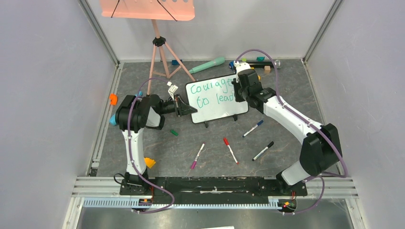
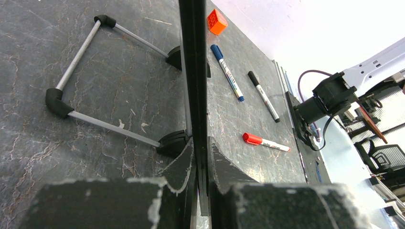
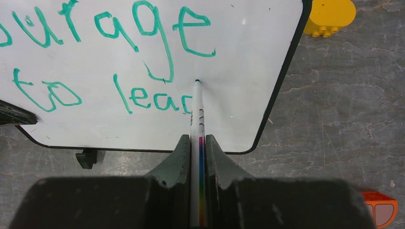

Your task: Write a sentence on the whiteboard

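Note:
The whiteboard (image 1: pixel 220 109) stands tilted on its little black feet in the middle of the table. Teal letters of the sentence (image 1: pixel 210 88) read "courage" and, below, "to lea" plus a partly covered letter (image 3: pixel 143 98). My left gripper (image 1: pixel 187 109) is shut on the board's left edge, which appears edge-on as a dark strip (image 2: pixel 193 57) between the fingers (image 2: pixel 201 162). My right gripper (image 3: pixel 198 148) is shut on a white marker (image 3: pixel 197 112) with a rainbow stripe. Its tip touches the whiteboard (image 3: pixel 239 71) just under the "e" of "courage".
Loose markers lie in front of the board: blue (image 1: pixel 252 128), black (image 1: pixel 263 150), red (image 1: pixel 231 150) and magenta (image 1: pixel 197 156). A pink tray on a tripod (image 1: pixel 148 9) stands at the back left. Small blocks, a teal cylinder (image 1: pixel 206 65) and a yellow block (image 3: pixel 329 16) lie around.

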### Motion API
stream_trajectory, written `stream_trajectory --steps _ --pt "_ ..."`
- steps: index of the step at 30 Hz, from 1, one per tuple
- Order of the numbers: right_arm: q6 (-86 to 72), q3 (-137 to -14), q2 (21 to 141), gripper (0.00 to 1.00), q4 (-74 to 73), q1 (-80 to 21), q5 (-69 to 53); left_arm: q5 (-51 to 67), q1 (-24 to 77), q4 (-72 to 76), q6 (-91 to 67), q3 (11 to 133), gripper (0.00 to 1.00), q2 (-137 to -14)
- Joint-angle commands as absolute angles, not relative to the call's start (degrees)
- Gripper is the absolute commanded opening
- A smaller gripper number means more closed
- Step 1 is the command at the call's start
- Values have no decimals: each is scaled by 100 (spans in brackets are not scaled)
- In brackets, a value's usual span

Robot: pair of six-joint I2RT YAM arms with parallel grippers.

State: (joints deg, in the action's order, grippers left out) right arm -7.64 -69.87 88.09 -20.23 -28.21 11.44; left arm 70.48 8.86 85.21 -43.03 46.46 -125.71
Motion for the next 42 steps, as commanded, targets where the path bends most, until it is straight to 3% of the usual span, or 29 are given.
stream_trajectory --steps 1,9,17,31,42 --pt "-753 -6847 8755 0 -1710 -2761 1233 7165 936 8921 -3858 4733 2 -12530" --pt "-797 -6027 8488 0 -1573 -2761 1229 7164 939 8923 -3871 4737 2 -12525" --pt "-807 -6181 8307 0 -1691 -2765 1251 7160 939 8921 -3876 4746 2 -12534" --pt "-1150 -5019 6834 0 -1123 -2892 123 7146 939 8921 -3833 4694 2 -12485" --pt "-1025 -5315 7257 0 -1238 -4179 1429 7110 940 8921 -3817 4676 2 -12490"
